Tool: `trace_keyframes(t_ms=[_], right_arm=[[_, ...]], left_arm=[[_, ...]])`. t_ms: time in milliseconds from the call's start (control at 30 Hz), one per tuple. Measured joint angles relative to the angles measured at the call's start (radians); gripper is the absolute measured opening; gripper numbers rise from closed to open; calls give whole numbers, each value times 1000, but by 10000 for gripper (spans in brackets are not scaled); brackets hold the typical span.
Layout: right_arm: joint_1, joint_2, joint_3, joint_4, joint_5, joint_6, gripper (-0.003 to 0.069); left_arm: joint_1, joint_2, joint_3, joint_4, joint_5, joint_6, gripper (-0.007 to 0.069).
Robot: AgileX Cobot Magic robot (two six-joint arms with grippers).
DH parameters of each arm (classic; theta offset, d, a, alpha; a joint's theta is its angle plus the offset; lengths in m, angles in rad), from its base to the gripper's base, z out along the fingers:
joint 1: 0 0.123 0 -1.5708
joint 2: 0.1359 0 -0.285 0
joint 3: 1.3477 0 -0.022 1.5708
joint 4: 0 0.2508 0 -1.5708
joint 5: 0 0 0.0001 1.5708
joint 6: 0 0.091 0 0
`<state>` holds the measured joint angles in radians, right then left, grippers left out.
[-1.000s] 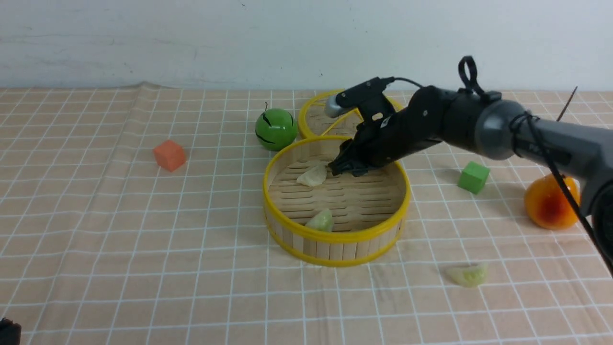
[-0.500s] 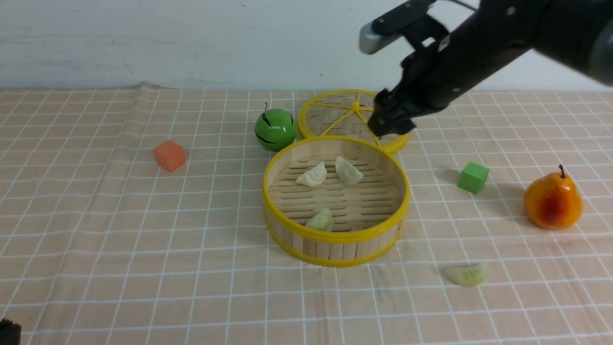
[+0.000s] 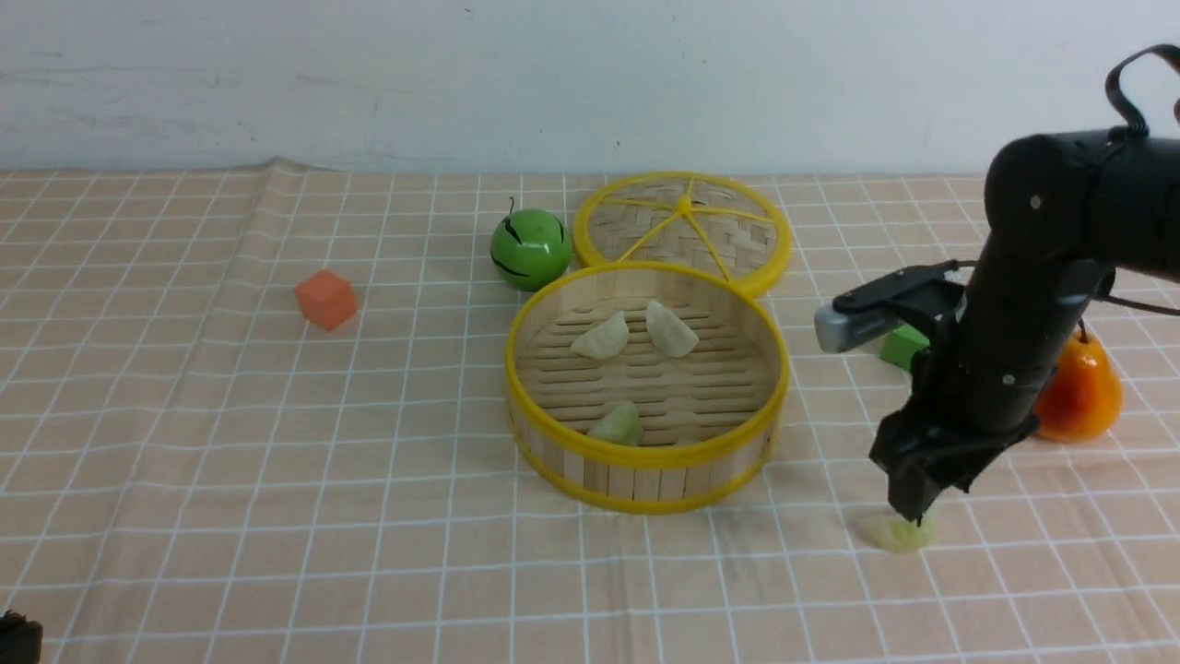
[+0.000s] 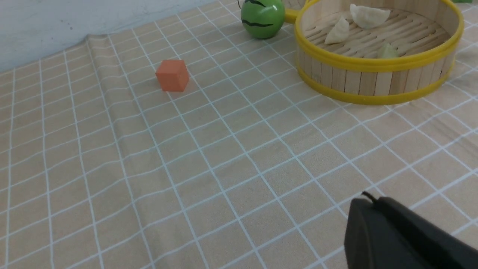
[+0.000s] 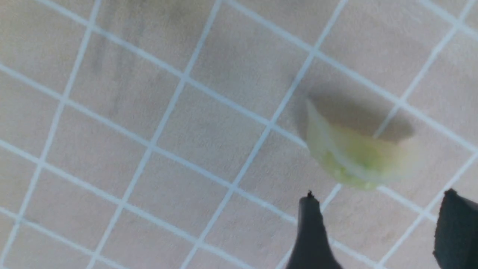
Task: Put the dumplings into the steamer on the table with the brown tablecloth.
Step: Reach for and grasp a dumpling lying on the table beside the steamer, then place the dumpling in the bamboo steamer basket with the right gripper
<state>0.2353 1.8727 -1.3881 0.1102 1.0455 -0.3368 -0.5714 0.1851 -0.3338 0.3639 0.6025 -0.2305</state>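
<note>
The steamer (image 3: 645,456) stands mid-table on the brown tablecloth (image 3: 277,461) and holds two cream-white dumplings (image 3: 601,337) (image 3: 671,330) and one pale green dumpling (image 3: 618,426). It also shows in the left wrist view (image 4: 377,67). A second pale green dumpling (image 3: 899,532) lies on the cloth to the steamer's front right. My right gripper (image 3: 914,512) hangs open just above it; in the right wrist view the dumpling (image 5: 354,157) lies just beyond the gripper (image 5: 379,203), outside its spread fingers. My left gripper (image 4: 368,203) is shut and empty, held well above the cloth at the near left.
The flat woven lid (image 3: 682,226) lies behind the steamer, a green striped ball (image 3: 529,247) beside it. An orange cube (image 3: 325,298) sits left. A green cube (image 3: 899,346) and an orange pear (image 3: 1079,392) sit right, partly hidden by my right arm.
My right gripper released a cream-white dumpling in the steamer, rose, then swung right and down to just above the green dumpling on the cloth. The left arm has not moved.
</note>
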Motion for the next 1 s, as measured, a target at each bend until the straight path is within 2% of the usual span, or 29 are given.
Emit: trace_keyframes(t_ms=[133,333,367,567,733,800,900,1000], right_arm=[[0,7,44,8,-161,-123,430],[0,92,65,30,-124,-291,400],[0,94,65,34,-121,-293,395],[0,106,45,64,-59,-312,210],[0,114,-72,99,92,-242,210],[0,114,-147,139,141,-202,210],[2,114,-318,305,158,-200,210],[19,114,-387,468,120,-318,210]], left_arm=[[0,0,0,0,-1,0,-14],[0,0,0,0,-1,0,-14],[0,0,0,0,-1,0,-14],[0,0,0,0,-2,0,-14],[0,0,0,0,-2,0,-13],[0,0,0,0,-5,0,-13],[0,0,0,0,-19,0,-13],[0,0,0,0,-21,0,-13]])
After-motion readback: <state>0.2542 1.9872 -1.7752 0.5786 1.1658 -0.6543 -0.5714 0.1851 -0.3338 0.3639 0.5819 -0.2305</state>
